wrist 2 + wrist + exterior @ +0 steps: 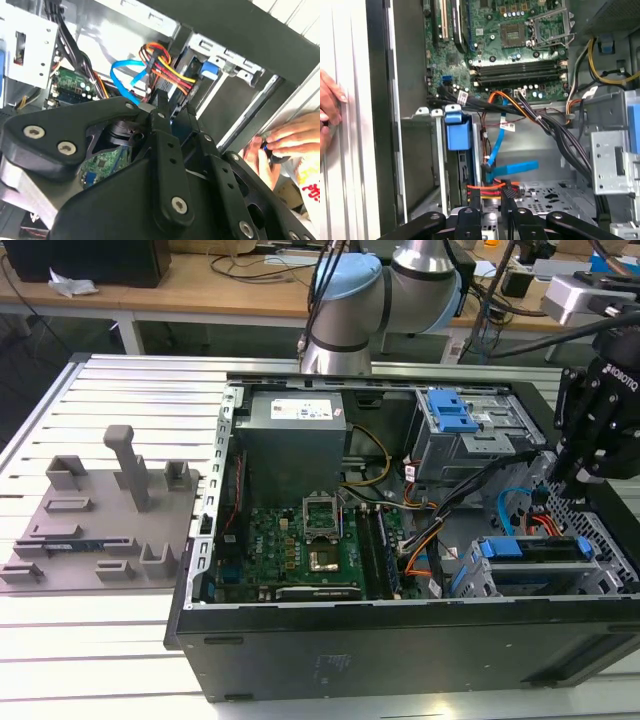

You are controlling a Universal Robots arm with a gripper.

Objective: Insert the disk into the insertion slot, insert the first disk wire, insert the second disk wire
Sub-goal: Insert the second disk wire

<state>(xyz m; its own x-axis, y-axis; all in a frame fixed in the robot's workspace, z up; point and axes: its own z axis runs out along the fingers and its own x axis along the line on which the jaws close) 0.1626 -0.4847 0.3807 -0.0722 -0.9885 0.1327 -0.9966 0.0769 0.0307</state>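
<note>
— Where do we find the disk (535,548)?

— In the exterior view it sits in the insertion slot (470,570), at the near right corner of the open computer case (400,640).

— And our gripper (491,194)?

— In the first wrist view its jaws are part open above the black connector (506,190) of the red and orange wires (485,187), beside the blue cable (512,168). A hand (287,142) rests just outside the case.

The computer case (400,640) has matt black outer walls and dull grey sheet metal inside. Against that case, the insertion slot (540,575) is grey perforated metal, with a glossy blue plastic caddy edge. The pincer (490,197) is matt black. The counter (120,380) under the case is pale ribbed metal.
</note>
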